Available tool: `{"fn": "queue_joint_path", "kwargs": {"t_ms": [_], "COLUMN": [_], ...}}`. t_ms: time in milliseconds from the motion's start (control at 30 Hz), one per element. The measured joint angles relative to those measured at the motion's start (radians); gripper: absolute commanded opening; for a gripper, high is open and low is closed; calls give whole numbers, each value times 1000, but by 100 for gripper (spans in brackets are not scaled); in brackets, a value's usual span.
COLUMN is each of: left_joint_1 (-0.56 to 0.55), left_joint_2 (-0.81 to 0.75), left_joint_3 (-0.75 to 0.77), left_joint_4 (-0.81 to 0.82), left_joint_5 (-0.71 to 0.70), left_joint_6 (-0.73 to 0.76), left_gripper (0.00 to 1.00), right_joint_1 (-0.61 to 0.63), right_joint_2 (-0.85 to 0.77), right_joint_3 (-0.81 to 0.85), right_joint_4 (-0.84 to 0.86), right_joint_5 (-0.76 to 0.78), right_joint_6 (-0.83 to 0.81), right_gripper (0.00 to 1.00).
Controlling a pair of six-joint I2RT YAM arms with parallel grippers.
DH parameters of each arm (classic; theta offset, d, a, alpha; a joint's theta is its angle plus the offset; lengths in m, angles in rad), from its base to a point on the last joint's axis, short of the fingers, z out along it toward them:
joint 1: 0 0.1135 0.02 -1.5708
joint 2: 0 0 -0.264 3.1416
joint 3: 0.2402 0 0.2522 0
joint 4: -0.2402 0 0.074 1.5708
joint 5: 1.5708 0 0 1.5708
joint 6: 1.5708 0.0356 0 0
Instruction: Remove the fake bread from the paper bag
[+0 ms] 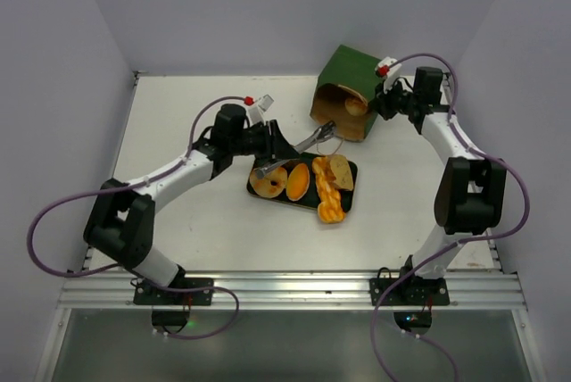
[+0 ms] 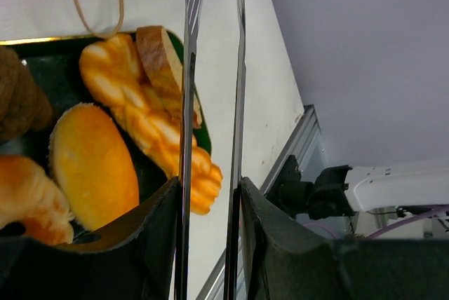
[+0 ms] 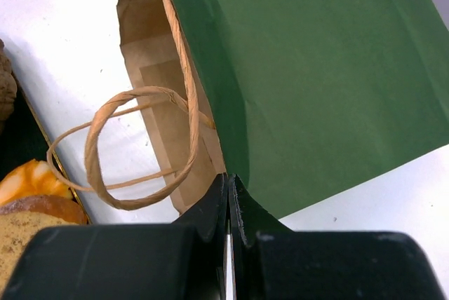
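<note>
The dark green paper bag point(image 1: 350, 70) point(image 3: 323, 69) lies on its side, its brown mouth facing the tray. One orange roll point(image 1: 356, 105) shows inside it. My right gripper point(image 1: 384, 102) point(image 3: 229, 182) is shut on the bag's rim at the mouth. My left gripper point(image 1: 273, 143) point(image 2: 208, 189) holds metal tongs point(image 1: 308, 143) point(image 2: 188, 90), whose arms reach over the tray toward the bag. Other fake bread lies on the black tray point(image 1: 350, 199): a ring doughnut point(image 1: 266, 181), an oval roll point(image 1: 297, 180) point(image 2: 92, 165), a braided loaf point(image 1: 327, 196) point(image 2: 144, 119) and a tan slice point(image 1: 342, 170) point(image 2: 160, 55).
The bag's string handles point(image 3: 133, 147) point(image 2: 98, 5) loop out onto the white table point(image 1: 187, 132) between bag and tray. A dark brown piece point(image 2: 19, 104) sits at the tray's edge. Grey walls close the table on three sides; a metal rail point(image 1: 294, 288) runs along the near edge.
</note>
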Motion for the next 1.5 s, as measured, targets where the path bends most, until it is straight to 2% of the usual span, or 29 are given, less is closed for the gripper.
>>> {"fn": "queue_joint_path", "kwargs": {"t_ms": [400,800,1200,1500], "left_joint_1": [-53,-53,-53,-53], "left_joint_2": [304,578,752,772], "left_joint_3": [218,442,624,651], "left_joint_4": [137,150,133,91], "left_joint_5": [-51,-134,-158,-174], "left_joint_6": [-227,-431,-525,-532], "left_gripper": [40,42,44,47], "right_joint_1": [26,33,77,78], "right_joint_2": [0,-47,-74,-74], "right_joint_3": [-39,-87,-135,-147], "right_joint_4": [74,128,152,160], "right_joint_5": [54,85,104,105], "right_joint_6": [72,116,126,126], "right_gripper": [0,0,0,0]}}
